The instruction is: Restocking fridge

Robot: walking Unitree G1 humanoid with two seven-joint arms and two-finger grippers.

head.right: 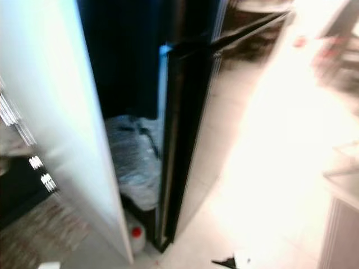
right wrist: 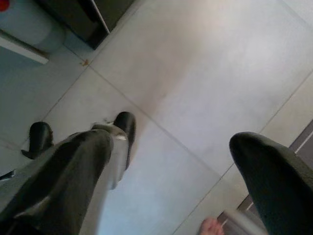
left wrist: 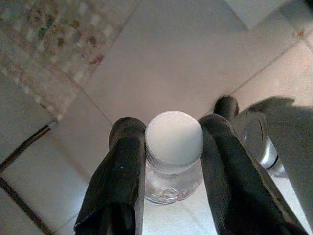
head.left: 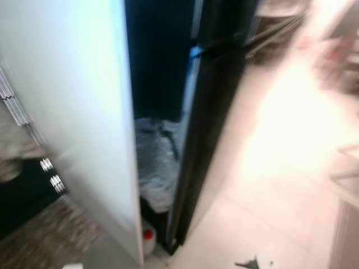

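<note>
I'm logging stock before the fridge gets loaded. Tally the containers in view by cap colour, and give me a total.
White cap: 1, the clear bottle clamped in the left end effector.
Red cap: 1, the pale jug on the floor at the foot of the black fridge.
Total: 2

Narrow gap between white fridge door [head.left: 78, 112] and black panel [head.left: 210, 112], partly blocked low down by a crumpled plastic bag [head.left: 157, 168] and a red-capped jug [head.left: 148, 240] on the floor. Pale tiled floor [head.left: 269, 185] lies open to the right.
</note>
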